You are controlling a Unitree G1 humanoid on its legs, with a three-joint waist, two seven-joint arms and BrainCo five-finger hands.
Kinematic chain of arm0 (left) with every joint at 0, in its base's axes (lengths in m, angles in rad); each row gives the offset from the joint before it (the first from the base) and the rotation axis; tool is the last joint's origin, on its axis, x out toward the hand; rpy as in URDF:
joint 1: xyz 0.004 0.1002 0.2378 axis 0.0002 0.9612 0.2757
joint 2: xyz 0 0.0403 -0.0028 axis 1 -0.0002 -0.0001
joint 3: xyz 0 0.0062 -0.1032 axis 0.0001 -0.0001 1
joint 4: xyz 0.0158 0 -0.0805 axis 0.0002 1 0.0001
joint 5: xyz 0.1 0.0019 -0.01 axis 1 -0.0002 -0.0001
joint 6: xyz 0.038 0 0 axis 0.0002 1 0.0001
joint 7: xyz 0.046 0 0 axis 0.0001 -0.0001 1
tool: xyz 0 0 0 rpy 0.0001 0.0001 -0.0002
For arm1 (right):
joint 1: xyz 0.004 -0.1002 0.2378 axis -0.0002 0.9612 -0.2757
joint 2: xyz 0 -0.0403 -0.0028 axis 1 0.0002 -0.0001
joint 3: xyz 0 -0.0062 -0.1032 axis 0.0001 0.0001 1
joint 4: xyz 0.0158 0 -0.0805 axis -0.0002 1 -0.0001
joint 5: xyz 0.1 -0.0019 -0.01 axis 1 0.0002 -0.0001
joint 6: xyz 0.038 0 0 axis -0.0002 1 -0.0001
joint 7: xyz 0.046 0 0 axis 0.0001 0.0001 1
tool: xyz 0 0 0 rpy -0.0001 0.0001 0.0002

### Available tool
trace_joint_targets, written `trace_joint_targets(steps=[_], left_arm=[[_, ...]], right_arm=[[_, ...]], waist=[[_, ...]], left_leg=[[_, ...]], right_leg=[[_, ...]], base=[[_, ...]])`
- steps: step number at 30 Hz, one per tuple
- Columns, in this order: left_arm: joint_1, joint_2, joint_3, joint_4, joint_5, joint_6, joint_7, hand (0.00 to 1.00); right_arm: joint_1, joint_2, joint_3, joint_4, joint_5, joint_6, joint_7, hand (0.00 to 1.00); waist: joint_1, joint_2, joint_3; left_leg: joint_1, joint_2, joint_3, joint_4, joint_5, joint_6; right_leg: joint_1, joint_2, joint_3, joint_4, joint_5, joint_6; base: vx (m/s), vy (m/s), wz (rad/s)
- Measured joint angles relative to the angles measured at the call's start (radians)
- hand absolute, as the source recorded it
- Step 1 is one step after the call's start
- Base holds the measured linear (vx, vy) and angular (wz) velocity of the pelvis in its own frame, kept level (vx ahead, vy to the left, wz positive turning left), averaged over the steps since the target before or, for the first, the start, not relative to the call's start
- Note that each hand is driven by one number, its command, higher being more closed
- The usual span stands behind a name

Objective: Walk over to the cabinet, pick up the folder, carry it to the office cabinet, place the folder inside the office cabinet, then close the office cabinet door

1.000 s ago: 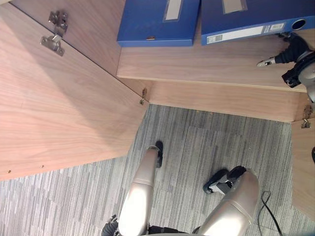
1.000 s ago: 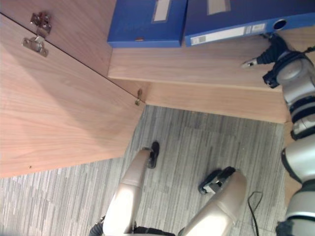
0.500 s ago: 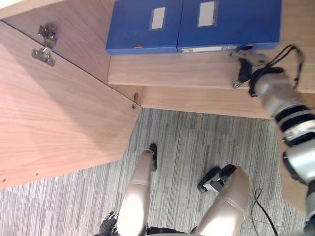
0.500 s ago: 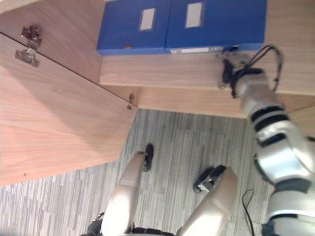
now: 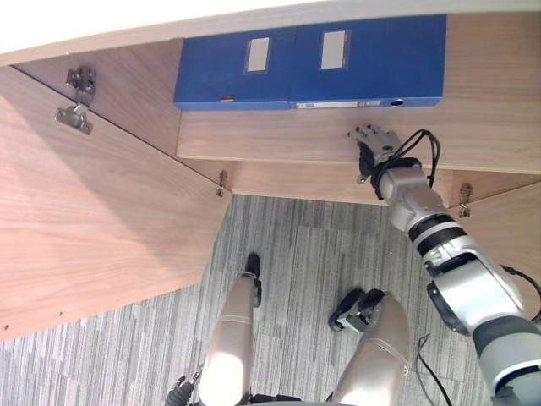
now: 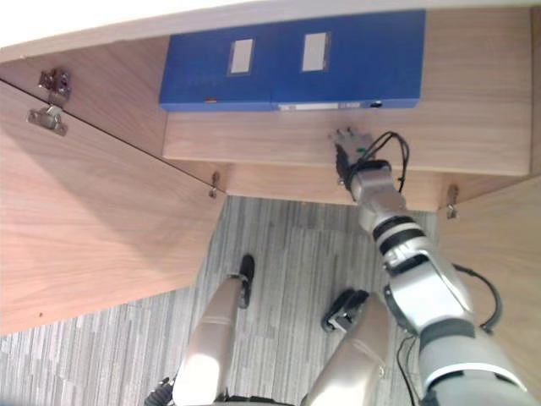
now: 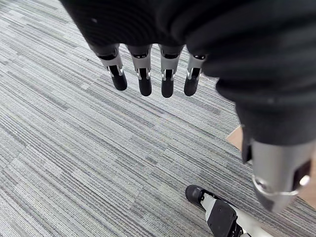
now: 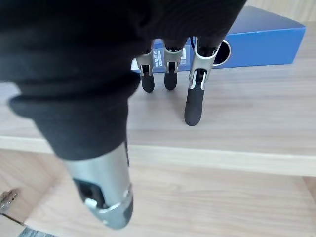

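Empty right robot hand (image 5: 374, 145) over the cabinet shelf (image 5: 279, 135), just short of the blue folder (image 5: 372, 51).
The right robot hand holds nothing: its fingers (image 8: 193, 106) are straight and slightly spread over the wooden shelf, apart from the blue folder lying flat just beyond their tips, spine toward the hand. A 2nd folder (image 5: 232, 72) lies against it, further to that hand's left. The left robot hand (image 7: 144, 81) hangs over grey carpet (image 7: 74, 148), fingers relaxed and empty. The cabinet door (image 5: 93, 220) stands open.
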Motion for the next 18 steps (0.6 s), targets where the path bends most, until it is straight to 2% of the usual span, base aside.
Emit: trace_joint_targets(steps=[4, 7, 8, 12, 15, 17, 18], left_arm=[[-0.002, 0.004, -0.003, 0.012, 0.0, -0.001, 0.005, 0.0], [-0.016, 0.012, -0.004, 0.023, 0.0, -0.001, 0.005, 0.0], [-0.02, 0.015, -0.004, 0.023, 0.001, -0.002, 0.005, 0.0], [-0.056, 0.032, -0.004, 0.02, 0.013, -0.002, 0.004, 0.0], [-0.071, 0.034, 0.02, 0.001, 0.049, -0.001, 0.005, 0.0], [-0.073, 0.031, 0.049, -0.012, 0.093, -0.004, 0.005, 0.0], [-0.077, 0.031, 0.053, -0.009, 0.097, -0.003, 0.005, 0.0]], right_arm=[[0.071, 0.052, 0.012, 0.009, -0.03, -0.005, 0.001, 0.0], [0.117, 0.118, 0.026, 0.062, -0.033, -0.035, 0.005, 0.0], [0.134, 0.149, 0.03, 0.1, -0.032, -0.05, 0.023, 0.0], [0.26, 0.242, 0.066, 0.299, -0.014, -0.065, 0.098, 0.0], [0.426, 0.326, -0.039, 0.403, 0.131, -0.063, 0.101, 0.0], [0.544, 0.366, -0.203, 0.4, 0.37, -0.066, 0.07, 0.0], [0.567, 0.374, -0.238, 0.397, 0.405, -0.066, 0.061, 0.0]], waist=[[0.002, 0.0, -0.005], [0.003, -0.003, -0.007], [0.004, -0.005, -0.008], [0.024, -0.011, -0.009], [0.012, -0.019, -0.008], [-0.032, -0.031, -0.06], [-0.035, -0.035, -0.079]], left_leg=[[0.086, 0.033, 0.002, -0.088, 0.026, 0.002], [0.167, 0.083, 0.012, -0.139, 0.033, 0.003], [0.207, 0.105, 0.023, -0.155, 0.033, 0.004], [0.307, 0.146, 0.076, -0.173, 0.01, 0.022], [0.447, 0.149, 0.132, -0.199, -0.012, 0.048], [0.535, 0.139, 0.171, -0.25, -0.027, 0.066], [0.553, 0.137, 0.187, -0.268, -0.031, 0.072]], right_leg=[[0.094, 0.05, -0.037, -0.103, 0.043, -0.004], [0.19, 0.122, -0.061, -0.213, 0.094, -0.006], [0.233, 0.153, -0.062, -0.262, 0.118, -0.004], [0.34, 0.221, -0.043, -0.398, 0.192, 0.01], [0.478, 0.243, -0.013, -0.513, 0.252, 0.037], [0.563, 0.266, 0.002, -0.643, 0.314, 0.059], [0.574, 0.275, 0.015, -0.685, 0.335, 0.069]], base=[[0.09, -0.013, -0.2], [0.05, 0.033, -0.4], [0.03, 0.048, -0.41], [0.04, 0.126, -0.52], [0.05, 0.219, -0.43], [0.01, 0.213, -0.41], [0.02, 0.214, -0.8]])
